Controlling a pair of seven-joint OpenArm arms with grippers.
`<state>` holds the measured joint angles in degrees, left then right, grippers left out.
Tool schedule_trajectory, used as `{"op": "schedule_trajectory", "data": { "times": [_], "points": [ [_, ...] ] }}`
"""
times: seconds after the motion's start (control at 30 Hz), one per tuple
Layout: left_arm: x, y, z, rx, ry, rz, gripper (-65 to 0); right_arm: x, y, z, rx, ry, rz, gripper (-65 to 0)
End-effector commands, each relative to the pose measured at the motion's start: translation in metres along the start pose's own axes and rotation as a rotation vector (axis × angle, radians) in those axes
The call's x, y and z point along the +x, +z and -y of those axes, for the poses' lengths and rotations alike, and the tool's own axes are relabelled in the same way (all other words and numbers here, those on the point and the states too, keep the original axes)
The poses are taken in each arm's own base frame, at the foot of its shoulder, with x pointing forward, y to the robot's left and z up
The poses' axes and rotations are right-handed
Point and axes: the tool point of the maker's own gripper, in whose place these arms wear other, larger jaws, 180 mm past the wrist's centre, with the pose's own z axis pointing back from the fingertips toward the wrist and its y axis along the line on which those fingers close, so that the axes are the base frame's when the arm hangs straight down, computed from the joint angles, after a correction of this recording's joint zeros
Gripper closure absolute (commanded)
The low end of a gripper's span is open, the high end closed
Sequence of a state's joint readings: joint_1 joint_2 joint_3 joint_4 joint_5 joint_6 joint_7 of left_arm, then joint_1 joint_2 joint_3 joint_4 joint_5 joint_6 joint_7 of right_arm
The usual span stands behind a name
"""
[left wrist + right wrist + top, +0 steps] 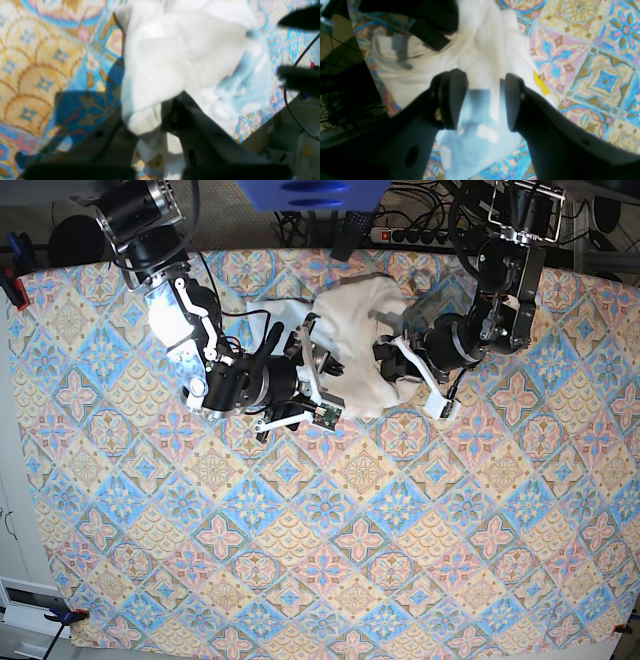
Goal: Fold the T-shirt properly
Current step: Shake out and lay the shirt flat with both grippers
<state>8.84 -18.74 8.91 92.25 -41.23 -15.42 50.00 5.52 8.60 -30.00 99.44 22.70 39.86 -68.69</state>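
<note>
T-shirt lying bunched on table; my left tool is pinching its cloth, my right tool hovering open, empty. Spreading underway; next needs a second grip.

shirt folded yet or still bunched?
Bunched. The T-shirt sits as a rumpled heap between both arms, no flat edges; left gripper pinches a fold.

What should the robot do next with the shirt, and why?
Probably close the right hand on the T-shirt. Its fingers are open over the cloth, while the left hand already pinches a fold, and the shirt lies bunched between both arms.
</note>
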Motion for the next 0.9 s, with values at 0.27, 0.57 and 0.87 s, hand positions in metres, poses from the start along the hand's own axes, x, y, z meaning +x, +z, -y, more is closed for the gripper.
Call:
{"op": "schedule_trajectory", "data": {
  "times": [0.27, 0.57, 0.87],
  "points": [
    [0.071, 0.024, 0.037, -0.066, -0.129, 0.188, -0.5, 0.005, 0.009, 0.010, -0.029, -0.031, 0.049, -27.8],
    [0.110, 0.020, 0.028, -0.050, -0.152, 0.242, -0.8, -0.006, 0.022, 0.030, -0.085, -0.064, 0.042, -27.8],
    [0.105, -0.006, 0.015, -0.049, -0.064, 0.198, -1.0, -0.005, 0.029, 0.032, -0.089, -0.091, 0.074, -27.8]
  ]
}}
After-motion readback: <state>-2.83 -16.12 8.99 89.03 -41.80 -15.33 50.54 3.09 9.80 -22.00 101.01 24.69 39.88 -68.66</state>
